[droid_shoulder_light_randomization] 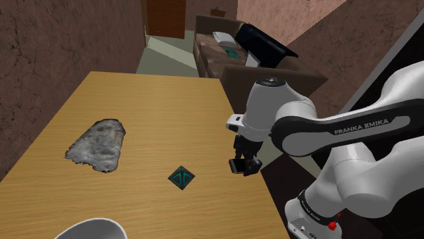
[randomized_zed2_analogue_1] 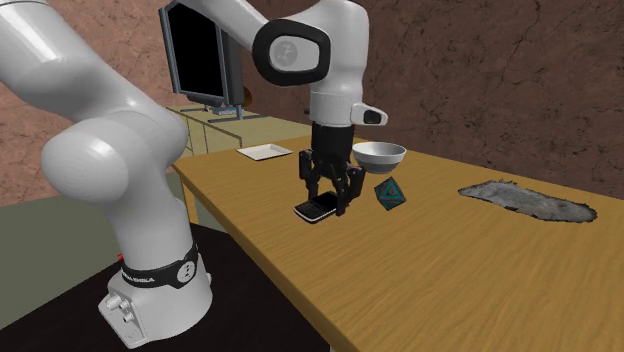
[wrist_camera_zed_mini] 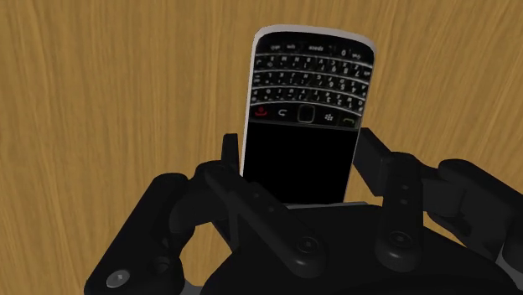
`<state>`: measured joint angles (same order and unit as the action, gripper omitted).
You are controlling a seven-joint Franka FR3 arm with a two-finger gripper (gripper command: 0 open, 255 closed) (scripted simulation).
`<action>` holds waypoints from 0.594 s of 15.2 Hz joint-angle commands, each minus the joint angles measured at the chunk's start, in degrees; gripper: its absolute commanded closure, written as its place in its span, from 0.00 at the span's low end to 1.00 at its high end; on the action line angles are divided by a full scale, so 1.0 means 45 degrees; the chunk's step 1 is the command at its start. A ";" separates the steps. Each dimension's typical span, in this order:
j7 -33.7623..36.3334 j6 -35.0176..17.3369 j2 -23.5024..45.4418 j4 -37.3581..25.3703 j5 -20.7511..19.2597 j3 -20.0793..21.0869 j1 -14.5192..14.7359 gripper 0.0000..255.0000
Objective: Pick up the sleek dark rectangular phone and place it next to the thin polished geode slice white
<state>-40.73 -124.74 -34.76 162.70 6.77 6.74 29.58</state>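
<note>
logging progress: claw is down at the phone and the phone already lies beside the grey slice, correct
Not beside it. The shoulder view shows the phone near the table edge, far from the slice, with a teal piece between them. The claw is down at the phone.

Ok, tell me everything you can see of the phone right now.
The phone is a black bar handset with a pale silvery rim. It has a dark, blank screen, then a row of call keys with red and green marks, then a full keyboard of small keys. It faces up and sits level, at or just above the wooden table near its edge; I cannot tell whether it has lifted. The pincer straddles the screen end, with its fingers against both long sides.
</note>
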 commanded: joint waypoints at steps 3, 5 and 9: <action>0.0021 0.0906 -0.0507 -0.0392 -0.0060 -0.0059 -0.0016 1.00; 0.0174 0.0520 0.0757 -0.1280 -0.0067 0.0093 -0.0043 1.00; 0.0523 0.0084 0.3054 -0.3159 -0.0204 0.0375 -0.0128 1.00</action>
<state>-38.83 -124.37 -23.60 151.08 6.08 8.13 29.12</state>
